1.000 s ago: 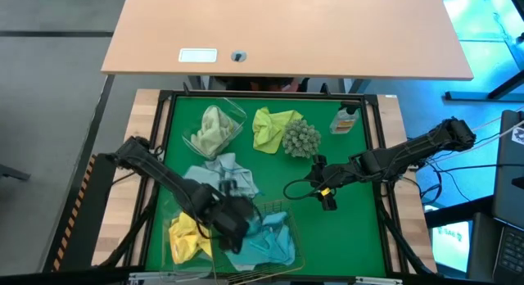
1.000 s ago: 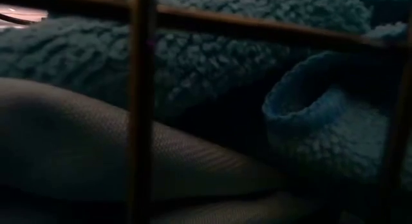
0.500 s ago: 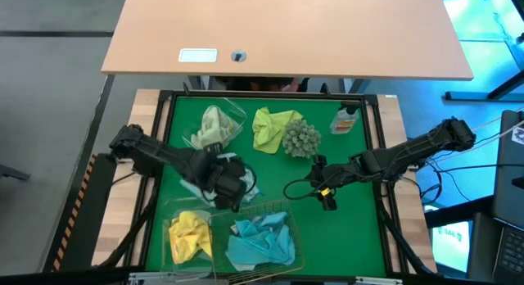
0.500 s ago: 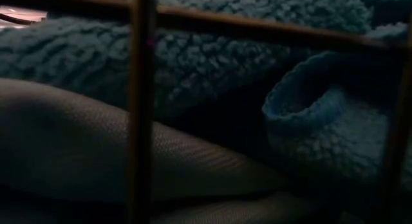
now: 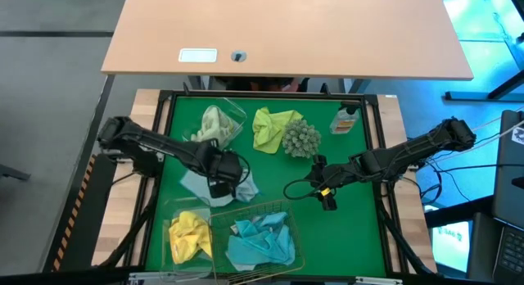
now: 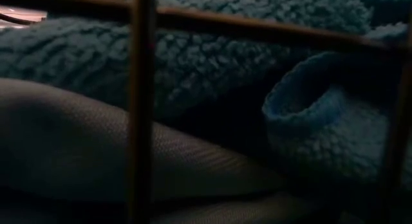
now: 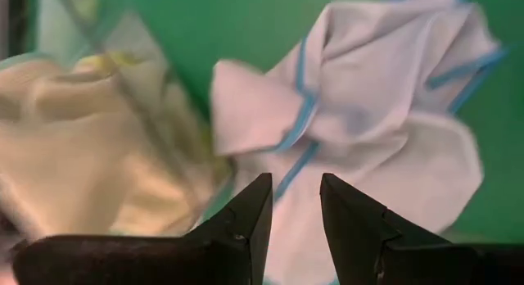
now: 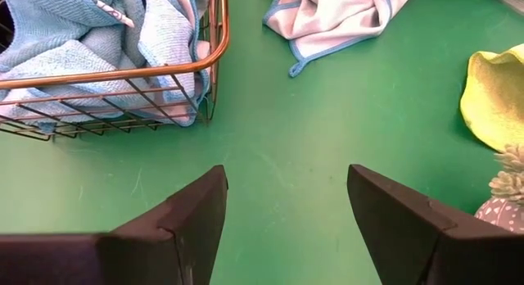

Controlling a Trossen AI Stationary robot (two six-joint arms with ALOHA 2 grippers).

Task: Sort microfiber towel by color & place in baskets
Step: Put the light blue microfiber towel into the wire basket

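Observation:
My left gripper (image 5: 221, 183) hovers over a pale light-blue towel (image 5: 190, 185) left of the mat's middle. In the left wrist view its fingers (image 7: 246, 228) stand slightly apart and empty above that towel (image 7: 385, 146). A gold wire basket (image 5: 282, 210) at the front holds teal towels (image 5: 260, 242). A clear tub (image 5: 173, 225) beside it holds a bright yellow towel (image 5: 190, 236). Another clear tub (image 5: 237, 113) at the back holds a pale yellow-green towel (image 5: 211, 129). A yellow towel (image 5: 272, 128) lies loose. My right gripper (image 5: 325, 195) waits open right of centre.
A spiky grey-green ball (image 5: 301, 138) sits by the loose yellow towel, and a small bottle (image 5: 345, 119) stands at the back right. The low view is filled by teal towel (image 6: 225, 63) behind basket wire (image 6: 141, 108). Bare green mat (image 8: 278, 154) lies before the right gripper.
My left arm has pulled back from above the gold basket, moving down and toward the back to the pale blue towel. The right arm has not moved.

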